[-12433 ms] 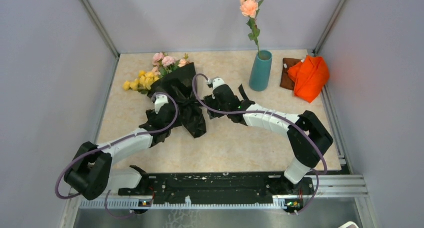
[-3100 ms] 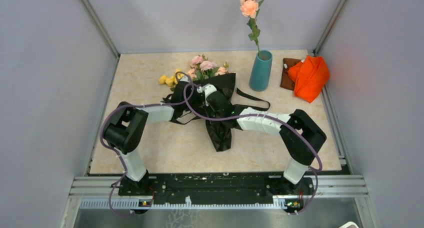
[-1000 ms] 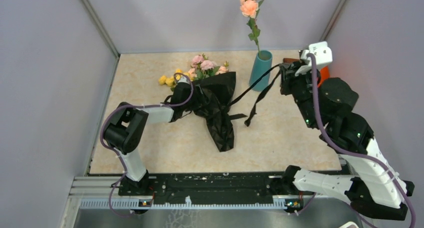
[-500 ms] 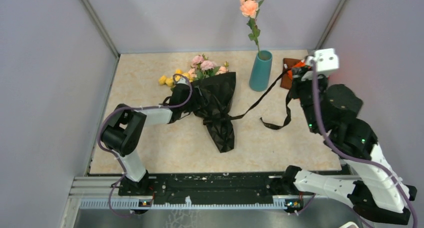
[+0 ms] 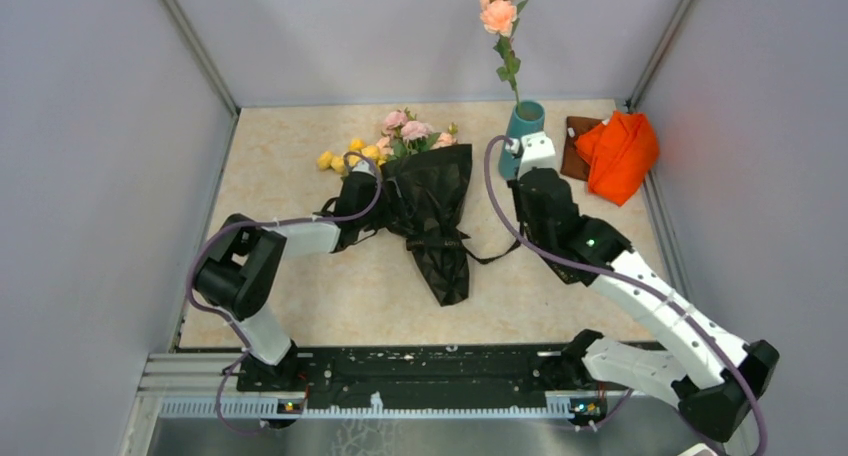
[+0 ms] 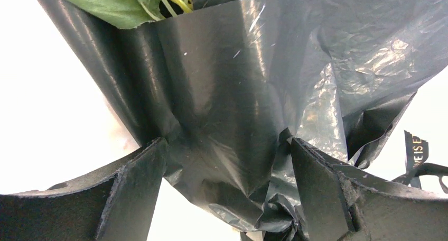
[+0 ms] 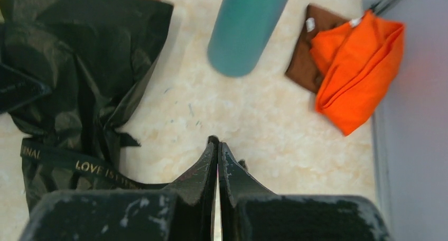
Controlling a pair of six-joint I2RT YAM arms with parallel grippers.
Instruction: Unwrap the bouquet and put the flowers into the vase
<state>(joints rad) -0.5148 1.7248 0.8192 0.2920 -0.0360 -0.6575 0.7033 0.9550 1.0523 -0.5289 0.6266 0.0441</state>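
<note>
While the bouquet (image 5: 425, 191) lies on the table (image 5: 300, 306), flowers (image 5: 400, 131) far, tail near, left claw (image 6: 226, 146) straddles its neck from the left, jaws wide, square across the long axis, nothing clamped. Right claw (image 7: 216, 143) is closed, aimed at the vase (image 7: 245, 29) just ahead, right of the bouquet. Ribbon (image 7: 79, 166) runs under it, can't tell if pinched. Left arm's nearer; I'd close there to pin the bunch.
</note>
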